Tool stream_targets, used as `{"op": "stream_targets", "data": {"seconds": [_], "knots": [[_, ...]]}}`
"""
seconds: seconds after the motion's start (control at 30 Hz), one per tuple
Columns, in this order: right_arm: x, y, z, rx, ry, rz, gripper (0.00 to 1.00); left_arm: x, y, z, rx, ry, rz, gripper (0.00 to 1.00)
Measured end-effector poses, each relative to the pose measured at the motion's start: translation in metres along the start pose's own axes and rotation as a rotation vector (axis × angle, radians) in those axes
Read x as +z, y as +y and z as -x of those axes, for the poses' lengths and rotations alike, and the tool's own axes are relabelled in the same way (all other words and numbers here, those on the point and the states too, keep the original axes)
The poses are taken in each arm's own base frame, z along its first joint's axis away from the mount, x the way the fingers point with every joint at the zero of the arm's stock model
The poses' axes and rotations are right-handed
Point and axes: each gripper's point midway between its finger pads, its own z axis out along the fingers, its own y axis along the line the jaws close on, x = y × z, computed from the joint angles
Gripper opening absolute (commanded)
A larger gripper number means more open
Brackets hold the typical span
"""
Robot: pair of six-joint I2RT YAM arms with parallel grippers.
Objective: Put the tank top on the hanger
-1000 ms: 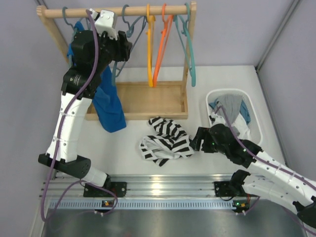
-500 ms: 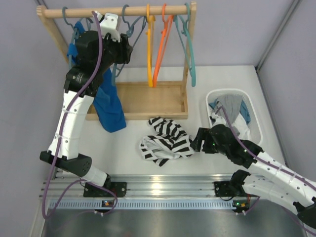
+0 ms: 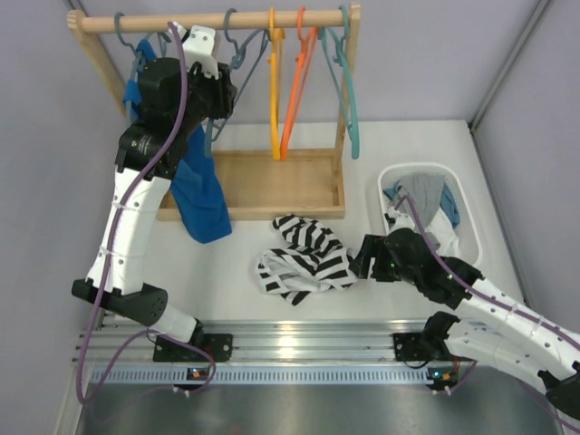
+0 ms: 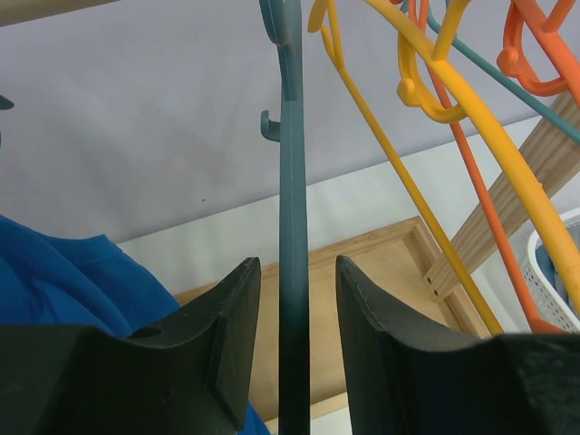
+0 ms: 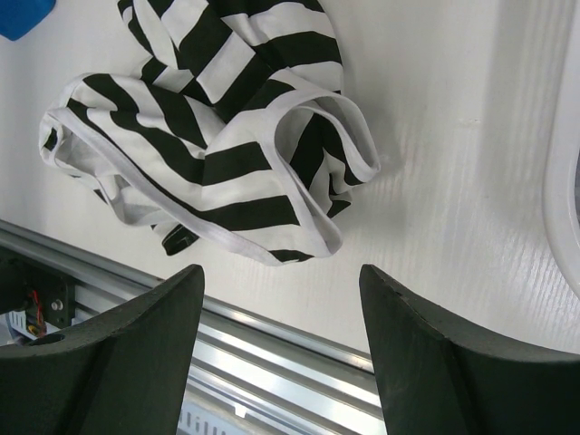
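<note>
The black-and-white striped tank top (image 3: 304,258) lies crumpled on the white table in front of the rack; it also shows in the right wrist view (image 5: 227,136). The slate blue-grey hanger (image 3: 251,56) hangs from the wooden rail. My left gripper (image 3: 227,91) is raised at the rack and open, its fingers on either side of the hanger's stem (image 4: 292,227) without touching it. My left gripper shows in the left wrist view (image 4: 296,263). My right gripper (image 3: 358,258) is open and empty, low over the table just right of the tank top's edge, also seen in the right wrist view (image 5: 281,270).
The wooden rack (image 3: 208,20) holds a yellow hanger (image 3: 275,91), an orange hanger (image 3: 294,91), teal hangers (image 3: 349,100) and a plain blue top (image 3: 199,190). A white basket (image 3: 462,195) with clothes stands at the right. A metal rail (image 3: 299,349) runs along the near edge.
My left wrist has shifted slightly down and right at the rack. The right arm and the tank top have not moved.
</note>
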Motion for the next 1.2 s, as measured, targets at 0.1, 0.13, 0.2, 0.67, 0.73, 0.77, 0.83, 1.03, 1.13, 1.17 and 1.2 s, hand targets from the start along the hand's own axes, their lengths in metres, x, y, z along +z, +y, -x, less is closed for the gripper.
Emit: {"op": "stream_targets", "data": {"seconds": [0.1, 0.13, 0.2, 0.67, 0.73, 0.77, 0.83, 1.03, 1.13, 1.17, 1.2], "knots": [[0.0, 0.0, 0.0, 0.0, 0.0, 0.0, 0.7, -0.003, 0.0004, 0.0017, 0.0, -0.005, 0.001, 0.41], [0.0, 0.0, 0.0, 0.0, 0.0, 0.0, 0.7, -0.0041, 0.0005, 0.0019, 0.001, -0.006, 0.002, 0.4], [0.0, 0.0, 0.0, 0.0, 0.0, 0.0, 0.7, -0.0052, 0.0005, 0.0023, 0.0, -0.008, 0.001, 0.38], [0.0, -0.0003, 0.0, -0.008, 0.0, 0.0, 0.7, -0.0048, 0.0001, 0.0007, -0.001, -0.004, -0.001, 0.19], [0.0, -0.0004, 0.0, -0.01, 0.0, 0.0, 0.7, -0.0048, -0.0003, 0.0007, -0.005, -0.004, -0.002, 0.04], [0.0, -0.0004, 0.0, -0.01, 0.0, 0.0, 0.7, -0.0048, -0.0006, 0.0007, -0.006, -0.004, -0.003, 0.02], [0.0, -0.0004, 0.0, -0.011, 0.0, 0.0, 0.7, -0.0048, -0.0009, 0.0008, -0.01, -0.004, -0.004, 0.0], [0.0001, -0.0008, -0.0002, -0.017, 0.001, 0.0, 0.7, -0.0048, -0.0014, 0.001, -0.029, -0.005, -0.002, 0.0], [0.0002, -0.0009, -0.0003, -0.018, 0.001, -0.001, 0.7, -0.0047, 0.0005, 0.0011, -0.042, -0.006, 0.013, 0.0], [0.0003, -0.0009, -0.0004, -0.018, 0.002, -0.001, 0.7, -0.0047, 0.0019, 0.0015, -0.046, -0.007, 0.023, 0.0], [0.0003, -0.0009, -0.0003, -0.019, 0.002, -0.001, 0.7, -0.0046, 0.0024, 0.0019, -0.049, -0.009, 0.027, 0.0]]}}
